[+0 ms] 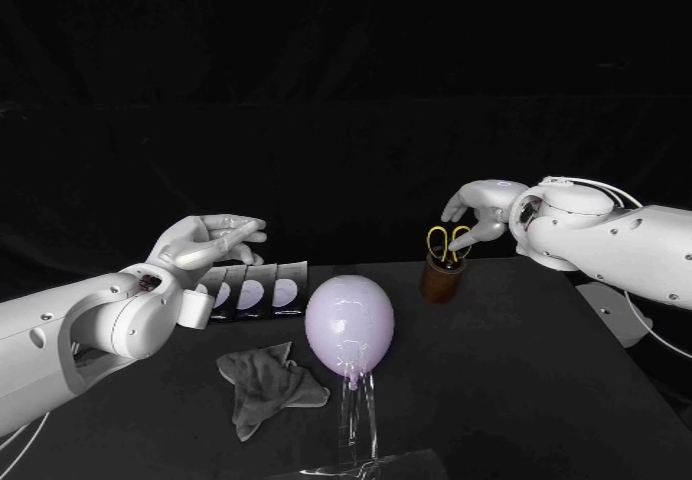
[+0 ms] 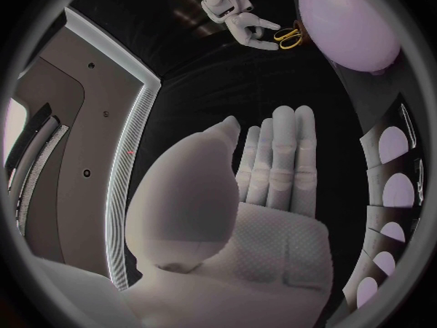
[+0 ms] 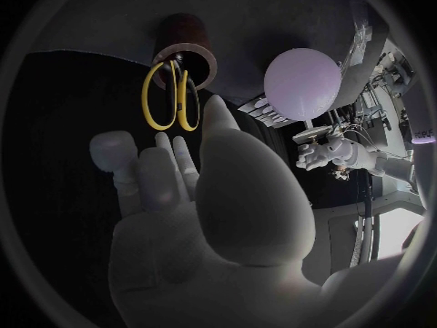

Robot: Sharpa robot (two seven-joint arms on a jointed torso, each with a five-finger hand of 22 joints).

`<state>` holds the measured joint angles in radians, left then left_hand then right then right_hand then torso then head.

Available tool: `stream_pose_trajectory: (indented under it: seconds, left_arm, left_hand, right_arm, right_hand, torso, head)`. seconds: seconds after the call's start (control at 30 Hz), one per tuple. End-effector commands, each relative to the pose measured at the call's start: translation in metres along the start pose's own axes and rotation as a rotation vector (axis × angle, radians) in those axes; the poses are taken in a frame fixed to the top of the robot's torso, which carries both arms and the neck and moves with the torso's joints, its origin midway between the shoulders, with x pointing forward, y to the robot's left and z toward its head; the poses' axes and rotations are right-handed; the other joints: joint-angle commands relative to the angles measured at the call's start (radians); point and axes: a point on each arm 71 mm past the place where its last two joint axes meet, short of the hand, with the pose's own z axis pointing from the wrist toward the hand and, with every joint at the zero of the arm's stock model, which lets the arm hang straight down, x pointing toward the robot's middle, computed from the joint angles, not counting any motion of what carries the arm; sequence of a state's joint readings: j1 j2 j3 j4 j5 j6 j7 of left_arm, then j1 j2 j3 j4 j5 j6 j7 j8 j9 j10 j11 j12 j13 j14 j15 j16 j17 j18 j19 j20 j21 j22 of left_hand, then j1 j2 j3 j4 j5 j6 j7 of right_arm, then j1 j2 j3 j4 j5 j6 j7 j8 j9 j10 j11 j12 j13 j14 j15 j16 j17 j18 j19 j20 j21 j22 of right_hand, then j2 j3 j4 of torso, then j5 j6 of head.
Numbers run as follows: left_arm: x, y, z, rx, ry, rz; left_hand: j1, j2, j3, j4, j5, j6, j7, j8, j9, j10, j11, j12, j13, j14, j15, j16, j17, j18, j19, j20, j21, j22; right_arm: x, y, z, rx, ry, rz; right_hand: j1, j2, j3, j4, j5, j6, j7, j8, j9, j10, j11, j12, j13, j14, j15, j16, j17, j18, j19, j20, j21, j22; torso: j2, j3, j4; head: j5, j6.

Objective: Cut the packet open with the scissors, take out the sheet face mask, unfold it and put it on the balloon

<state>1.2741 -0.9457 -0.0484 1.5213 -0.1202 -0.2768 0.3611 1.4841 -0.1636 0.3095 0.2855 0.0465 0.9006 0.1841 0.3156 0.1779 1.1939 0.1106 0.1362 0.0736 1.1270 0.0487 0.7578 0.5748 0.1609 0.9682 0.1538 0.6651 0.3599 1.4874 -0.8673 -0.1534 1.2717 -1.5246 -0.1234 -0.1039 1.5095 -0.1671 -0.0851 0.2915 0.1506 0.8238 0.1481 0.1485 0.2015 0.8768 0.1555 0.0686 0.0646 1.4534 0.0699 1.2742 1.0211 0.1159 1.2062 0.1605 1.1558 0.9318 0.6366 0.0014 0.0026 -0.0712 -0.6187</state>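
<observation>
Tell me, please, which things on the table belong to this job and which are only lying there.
For the job:
scissors, standing in a brown cup
row of face mask packets
lilac balloon on its clear stand

Only lying there:
crumpled grey cloth

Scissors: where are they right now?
Head view: the scissors stand handles-up in the brown cup at the table's far edge, right of the balloon, just under the right hand.
</observation>
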Motion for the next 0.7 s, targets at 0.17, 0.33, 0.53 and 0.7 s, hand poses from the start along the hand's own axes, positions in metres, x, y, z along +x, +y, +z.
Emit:
stream_pose_trajectory:
  seconds: [0.17, 0.33, 0.53, 0.7]
  left_arm:
    - [0.001, -0.002, 0.001, 0.012, 0.001, -0.008]
    - [0.002, -0.002, 0.001, 0.012, 0.003, -0.009]
    - [0.002, -0.002, 0.001, 0.011, 0.003, -0.009]
    - [0.002, -0.002, 0.001, 0.007, -0.001, -0.007]
  left_hand:
    - [-0.004, -0.001, 0.005, -0.001, 0.003, 0.002, 0.003, -0.004, 0.002, 0.004, 0.004, -0.003, 0.001, -0.008, 0.0, 0.005, 0.001, 0.017, -0.007, -0.001, 0.004, 0.001]
    - [-0.003, 0.0, 0.005, -0.001, 0.003, 0.003, 0.003, -0.004, 0.002, 0.005, 0.004, -0.003, 0.001, -0.009, 0.0, 0.005, 0.001, 0.017, -0.008, -0.001, 0.005, 0.002]
    - [-0.004, 0.0, 0.006, 0.0, 0.003, 0.004, 0.003, -0.004, 0.002, 0.005, 0.004, -0.003, 0.001, -0.009, 0.0, 0.005, 0.002, 0.017, -0.009, -0.001, 0.006, 0.002]
    - [-0.004, 0.003, 0.008, 0.0, 0.003, 0.005, 0.003, -0.004, 0.002, 0.006, 0.004, -0.004, 0.001, -0.011, 0.001, 0.006, 0.002, 0.017, -0.011, 0.0, 0.008, 0.004]
  right_arm:
    - [-0.004, -0.003, 0.003, 0.021, -0.043, -0.022]
    - [-0.003, -0.007, 0.006, 0.042, -0.025, -0.011]
    - [0.0, -0.011, 0.009, 0.061, 0.013, -0.004]
    - [0.002, -0.013, 0.009, 0.072, 0.04, 0.002]
  right_hand:
    - [0.003, 0.032, 0.022, 0.002, -0.002, 0.007, 0.014, 0.0, 0.005, 0.029, -0.004, 0.002, 0.001, 0.014, -0.003, 0.014, 0.01, 0.007, 0.021, -0.005, 0.016, 0.023]
    - [0.013, 0.069, 0.043, -0.005, -0.001, 0.019, 0.025, 0.003, 0.01, 0.08, -0.018, 0.013, 0.004, 0.018, -0.014, 0.023, 0.019, 0.001, 0.046, -0.013, 0.039, 0.06]
    - [0.028, 0.084, 0.051, -0.011, -0.009, 0.029, 0.031, 0.006, 0.014, 0.123, -0.029, 0.017, 0.004, 0.022, -0.024, 0.033, 0.029, -0.003, 0.06, -0.023, 0.053, 0.083]
    - [0.039, 0.089, 0.056, -0.015, -0.015, 0.033, 0.031, 0.006, 0.016, 0.143, -0.033, 0.018, 0.004, 0.021, -0.028, 0.034, 0.026, -0.004, 0.062, -0.027, 0.054, 0.087]
  torso:
    - [0.001, -0.0007, 0.0002]
    - [0.002, -0.0002, 0.0012]
    - [0.004, 0.0, 0.0007]
    - [0.002, -0.0007, -0.0001]
  head:
    - [-0.006, 0.001]
    - [-0.012, 0.001]
    - [-0.026, 0.002]
    - [-0.028, 0.0]
